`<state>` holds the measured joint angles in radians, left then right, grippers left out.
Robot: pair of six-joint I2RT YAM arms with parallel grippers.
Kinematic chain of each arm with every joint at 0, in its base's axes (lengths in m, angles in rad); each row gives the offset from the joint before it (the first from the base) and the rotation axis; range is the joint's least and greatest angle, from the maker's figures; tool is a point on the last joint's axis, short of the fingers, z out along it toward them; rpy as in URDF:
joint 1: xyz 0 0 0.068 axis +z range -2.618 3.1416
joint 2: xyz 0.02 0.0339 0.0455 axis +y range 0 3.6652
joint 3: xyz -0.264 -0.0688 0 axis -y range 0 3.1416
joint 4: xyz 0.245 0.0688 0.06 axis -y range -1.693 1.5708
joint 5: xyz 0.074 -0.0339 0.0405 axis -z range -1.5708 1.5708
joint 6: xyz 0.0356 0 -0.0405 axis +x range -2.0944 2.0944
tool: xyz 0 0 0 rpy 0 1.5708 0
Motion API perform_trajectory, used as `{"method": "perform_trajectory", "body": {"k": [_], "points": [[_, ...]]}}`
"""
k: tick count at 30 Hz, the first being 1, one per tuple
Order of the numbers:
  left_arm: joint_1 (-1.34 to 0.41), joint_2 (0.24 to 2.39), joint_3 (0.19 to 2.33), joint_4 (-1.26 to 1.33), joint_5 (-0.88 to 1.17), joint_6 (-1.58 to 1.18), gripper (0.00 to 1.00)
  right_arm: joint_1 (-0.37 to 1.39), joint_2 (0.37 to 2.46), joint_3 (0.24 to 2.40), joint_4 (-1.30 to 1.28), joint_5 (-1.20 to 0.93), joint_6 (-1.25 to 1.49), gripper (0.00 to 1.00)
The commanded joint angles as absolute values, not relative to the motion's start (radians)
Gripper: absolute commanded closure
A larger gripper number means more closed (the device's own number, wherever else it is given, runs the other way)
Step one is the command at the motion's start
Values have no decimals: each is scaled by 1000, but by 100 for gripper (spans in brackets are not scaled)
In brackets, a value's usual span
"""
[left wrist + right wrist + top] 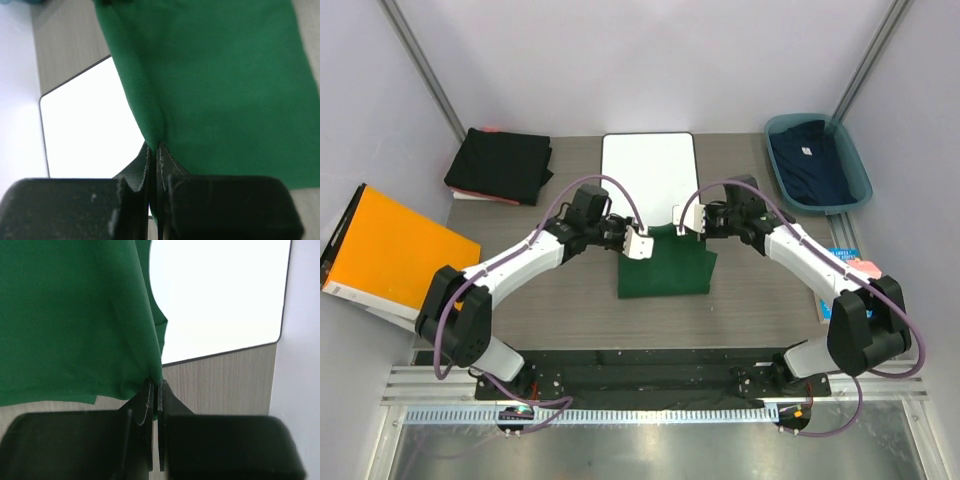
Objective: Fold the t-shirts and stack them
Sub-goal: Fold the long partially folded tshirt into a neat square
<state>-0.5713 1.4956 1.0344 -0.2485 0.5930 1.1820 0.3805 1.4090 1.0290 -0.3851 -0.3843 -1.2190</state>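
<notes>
The dark green t-shirt [665,268] lies in the middle of the surface [570,310], its far edge lifted where the left gripper [638,243] pinches the cloth at its 11 o'clock corner and the right gripper [685,220] pinches it at 1 o'clock, both sets of jaws pressed tight on fabric just over the near edge of the white board [648,165] at 12 o'clock. Out at 10 o'clock sit the black folded t-shirts [500,165], at 2 o'clock the navy t-shirt [808,160] lies in a teal bin [860,185], and at 9 o'clock an orange folder [400,245] sits tilted beside the surface.
</notes>
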Motion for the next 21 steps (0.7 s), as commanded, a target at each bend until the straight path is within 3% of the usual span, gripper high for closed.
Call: {"method": "perform_trajectory", "body": {"k": [1,4,5,7,8,12,15,20,21], "points": [[-552,1545,1009,-14,540,1160,100,373,1422,956,-158,-243,-1170,99],[-543,1580,1012,60,529,1150,100,373,1442,899,-13,-203,-1132,98],[-543,1592,1014,69,526,1147,99,373,1451,884,56,-152,-1109,69],[-543,1595,1003,100,505,1131,82,373,1488,853,217,-95,-1077,30],[-543,1594,991,162,491,1105,75,374,1499,848,260,-31,-1074,1],[-564,1603,850,516,266,1043,16,373,1506,844,383,72,-1040,0],[-575,1621,834,641,135,1063,5,371,1488,847,355,90,-1031,0],[-575,1579,879,504,159,1025,4,367,1460,885,212,51,-982,0],[-572,1562,935,406,191,999,4,361,1471,958,26,-48,-935,0]]}}
